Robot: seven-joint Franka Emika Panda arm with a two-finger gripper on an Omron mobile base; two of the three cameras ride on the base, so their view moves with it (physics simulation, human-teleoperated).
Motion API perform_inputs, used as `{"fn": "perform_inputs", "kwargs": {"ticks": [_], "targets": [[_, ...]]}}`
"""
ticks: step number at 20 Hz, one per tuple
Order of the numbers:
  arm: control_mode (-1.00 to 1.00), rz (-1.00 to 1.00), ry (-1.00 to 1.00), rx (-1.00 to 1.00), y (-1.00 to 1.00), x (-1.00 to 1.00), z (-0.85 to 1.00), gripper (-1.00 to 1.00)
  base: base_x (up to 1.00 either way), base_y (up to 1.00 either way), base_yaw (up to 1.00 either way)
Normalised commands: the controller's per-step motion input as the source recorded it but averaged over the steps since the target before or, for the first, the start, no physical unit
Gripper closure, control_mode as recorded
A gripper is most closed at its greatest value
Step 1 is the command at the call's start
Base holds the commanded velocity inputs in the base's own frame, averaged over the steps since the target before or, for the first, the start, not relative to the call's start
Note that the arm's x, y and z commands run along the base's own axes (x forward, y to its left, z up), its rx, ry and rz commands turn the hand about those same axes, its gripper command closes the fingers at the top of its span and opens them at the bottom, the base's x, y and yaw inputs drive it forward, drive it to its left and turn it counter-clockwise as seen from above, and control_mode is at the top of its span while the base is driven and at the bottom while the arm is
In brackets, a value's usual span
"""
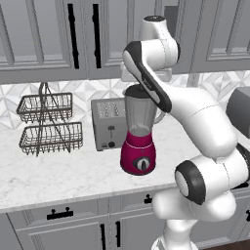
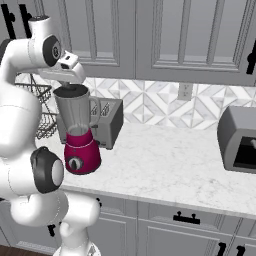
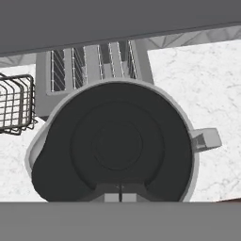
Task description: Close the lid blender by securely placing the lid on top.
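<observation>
The blender (image 1: 139, 156) stands on the marble counter, its magenta base (image 2: 80, 156) under a clear greyish jar (image 2: 75, 112). In the hand view the dark round lid (image 3: 117, 146) lies across the jar's mouth, inside the pale rim, with the jar's handle (image 3: 204, 140) sticking out to the right. From the base views the lid (image 2: 70, 90) shows as a dark cap on top of the jar. My gripper (image 3: 120, 194) hangs straight above the lid, shut, its two tips pressed together over the lid's near edge. Whether the tips touch the lid is not visible.
A silver toaster (image 1: 110, 124) stands just behind the blender. A two-tier wire basket rack (image 1: 49, 122) is to its left. A grey boxy appliance (image 2: 240, 140) sits far right on the counter. Wall cabinets (image 2: 150, 35) hang close above my hand.
</observation>
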Motion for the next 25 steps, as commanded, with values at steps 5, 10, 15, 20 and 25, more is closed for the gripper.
{"fn": "perform_inputs", "kwargs": {"ticks": [5,10,15,20,25], "targets": [[-1.0,0.01,-0.31,0.03,-0.26,-0.75,0.01,1.0,0.0,0.0,0.0],[-1.0,0.03,-0.42,0.12,-0.69,-0.98,0.0,1.0,0.0,0.0,0.0],[-1.0,0.03,-0.43,0.17,-1.0,-1.0,0.0,1.0,0.0,0.0,0.0],[-1.0,0.01,-0.43,0.17,-1.0,-1.0,0.0,1.0,0.0,0.0,0.0],[-1.0,0.01,-0.44,0.13,-1.0,-1.0,0.07,1.0,0.0,0.0,0.0]]}}
